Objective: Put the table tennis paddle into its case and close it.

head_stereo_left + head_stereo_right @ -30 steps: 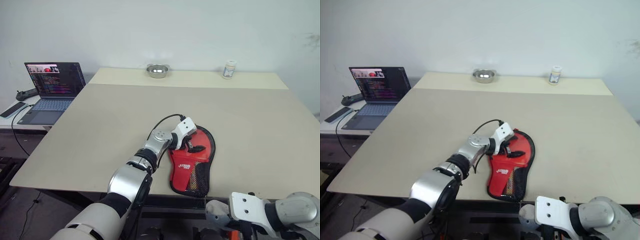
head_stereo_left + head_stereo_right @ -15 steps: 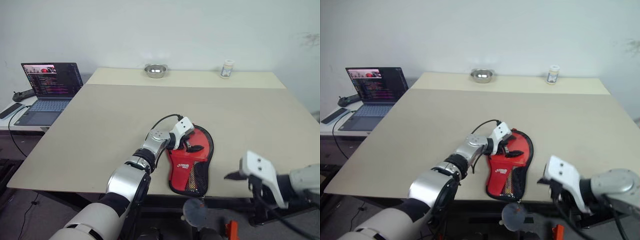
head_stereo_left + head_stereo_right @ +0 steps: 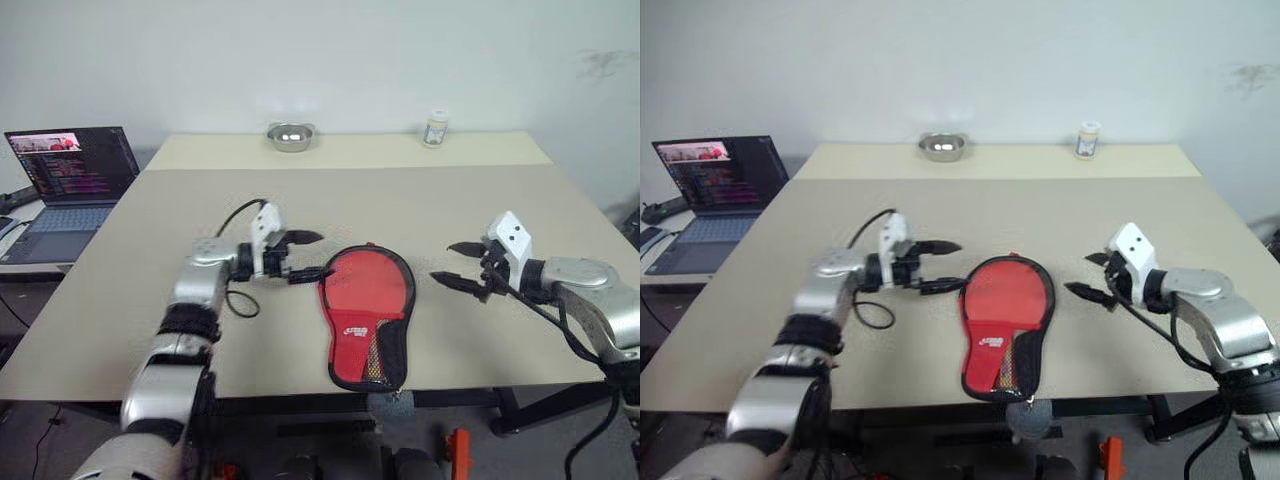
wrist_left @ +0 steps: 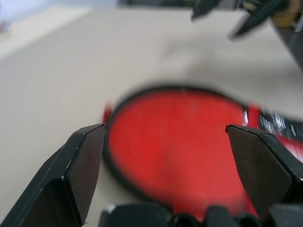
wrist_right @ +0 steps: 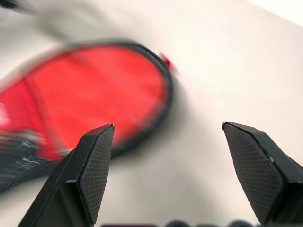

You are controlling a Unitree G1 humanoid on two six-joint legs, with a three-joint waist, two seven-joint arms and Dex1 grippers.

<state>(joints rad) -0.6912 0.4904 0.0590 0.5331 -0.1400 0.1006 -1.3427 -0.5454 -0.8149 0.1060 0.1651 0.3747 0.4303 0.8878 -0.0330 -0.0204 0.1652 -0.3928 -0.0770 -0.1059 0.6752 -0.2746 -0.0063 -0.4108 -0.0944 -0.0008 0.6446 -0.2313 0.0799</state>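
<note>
A wide beige table (image 3: 420,200) takes up most of the head view, its far section a paler strip running under the white wall. At the left edge of the frame an open laptop (image 3: 70,175) sits on a lower side desk, its screen lit.

The left arm comes in from the lower left and bends toward the centre; the left gripper (image 3: 308,255) hangs just left of the case, its two black fingers spread apart with nothing between them. The right arm enters from the lower right, and the right gripper (image 3: 460,265) sits right of centre, pointing toward the case but well apart from it — its fingers are likewise spread wide and empty.

The case (image 3: 365,310) lies flat on the table at lower centre, between the two grippers, red side up. Its round end points toward the far side of the table and its narrow end, with the white logo and dark mesh pocket, reaches the near table edge. Black edging runs round it, and from the wrist views the round end looks shut and smooth. The paddle itself cannot be made out, so whether it is inside I cannot tell.

On the far strip, a small metal bowl (image 3: 290,136) stands at upper centre, and a small white jar (image 3: 436,129) stands to its right — well apart from each other.
</note>
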